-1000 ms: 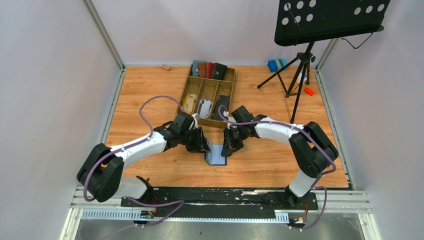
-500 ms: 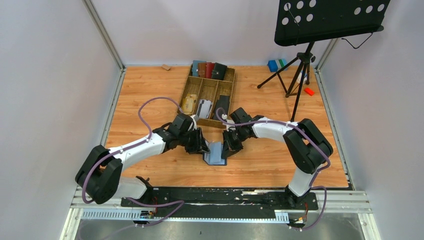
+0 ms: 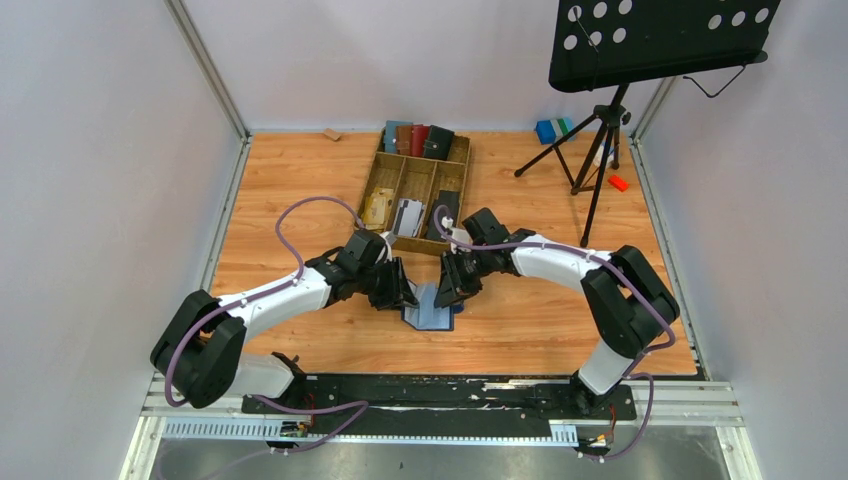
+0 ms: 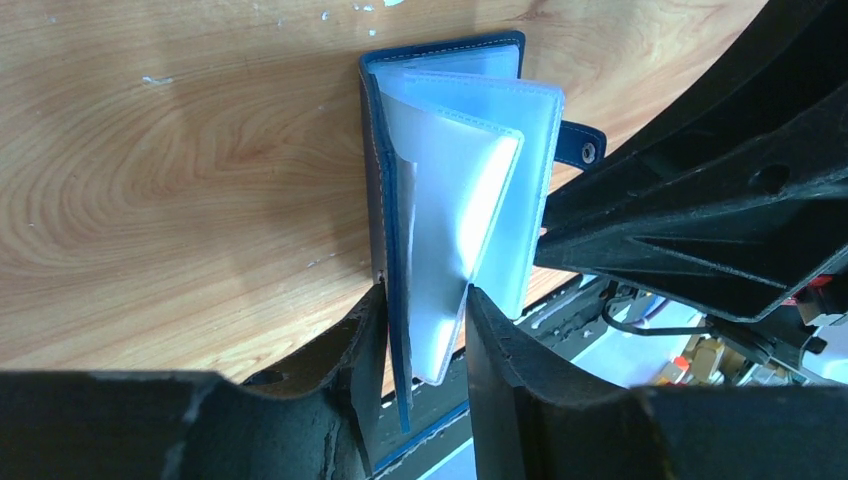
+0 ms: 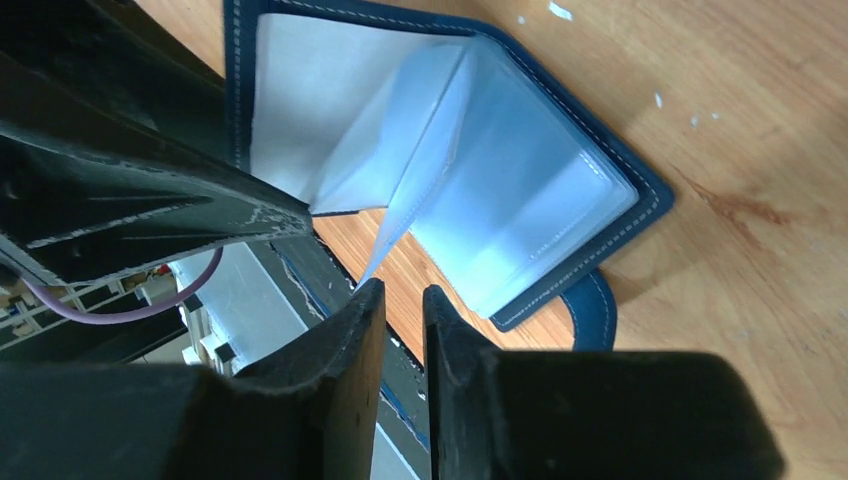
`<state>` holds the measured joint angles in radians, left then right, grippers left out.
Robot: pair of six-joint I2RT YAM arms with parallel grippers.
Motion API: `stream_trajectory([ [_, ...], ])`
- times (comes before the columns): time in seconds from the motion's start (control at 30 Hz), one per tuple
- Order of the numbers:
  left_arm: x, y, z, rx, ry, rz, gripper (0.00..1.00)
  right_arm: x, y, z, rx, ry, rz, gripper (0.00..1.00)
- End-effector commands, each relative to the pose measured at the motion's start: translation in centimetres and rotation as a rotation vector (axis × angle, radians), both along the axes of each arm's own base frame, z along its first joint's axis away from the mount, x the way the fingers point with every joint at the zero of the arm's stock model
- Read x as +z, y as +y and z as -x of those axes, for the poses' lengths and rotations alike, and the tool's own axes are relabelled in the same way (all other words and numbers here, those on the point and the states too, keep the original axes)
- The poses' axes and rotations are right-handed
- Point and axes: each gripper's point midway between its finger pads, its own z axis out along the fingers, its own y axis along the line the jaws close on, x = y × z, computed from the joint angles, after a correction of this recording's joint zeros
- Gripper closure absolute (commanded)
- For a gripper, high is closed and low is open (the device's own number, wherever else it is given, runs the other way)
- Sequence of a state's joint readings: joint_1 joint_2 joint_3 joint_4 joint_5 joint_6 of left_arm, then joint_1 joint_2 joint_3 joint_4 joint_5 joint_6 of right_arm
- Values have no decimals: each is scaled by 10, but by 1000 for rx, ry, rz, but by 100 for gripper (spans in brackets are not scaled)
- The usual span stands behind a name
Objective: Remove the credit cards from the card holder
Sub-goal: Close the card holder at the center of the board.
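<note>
- Card holder (image 3: 432, 312) lies open on the counter (image 3: 300, 180) between the two arms, its clear sleeves (image 4: 480, 200) fanned upward.
- Left gripper (image 4: 425, 292): jaws pinch the holder's blue cover together with a few sleeves at one end.
- Right gripper (image 5: 397, 290): jaws narrowly parted and gripping nothing, with a loose sleeve's corner just at their tips.
- Credit cards (image 3: 405, 215) lie in the wooden tray (image 3: 415, 178) behind.

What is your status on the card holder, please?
Left end effector clamped on card holder edge. Right end effector slightly open, empty, beside the sleeves. Holder open on table, sleeves look empty. Nothing in the way.
</note>
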<state>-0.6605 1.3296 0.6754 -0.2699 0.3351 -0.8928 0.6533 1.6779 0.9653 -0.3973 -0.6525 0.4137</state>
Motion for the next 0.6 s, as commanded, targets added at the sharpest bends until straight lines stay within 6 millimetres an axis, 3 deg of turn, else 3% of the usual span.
stream_trajectory([
  [0.0, 15, -10, -5, -14, -37, 57, 58, 21, 17, -5, 27, -39, -119, 78],
  [0.23, 22, -16, -4, -33, -47, 104, 53, 20, 28, -7, 28, 7, -160, 74],
  [0.57, 4, -17, 0, -46, -9, 98, 52, 14, 27, -7, 23, 21, -140, 71],
])
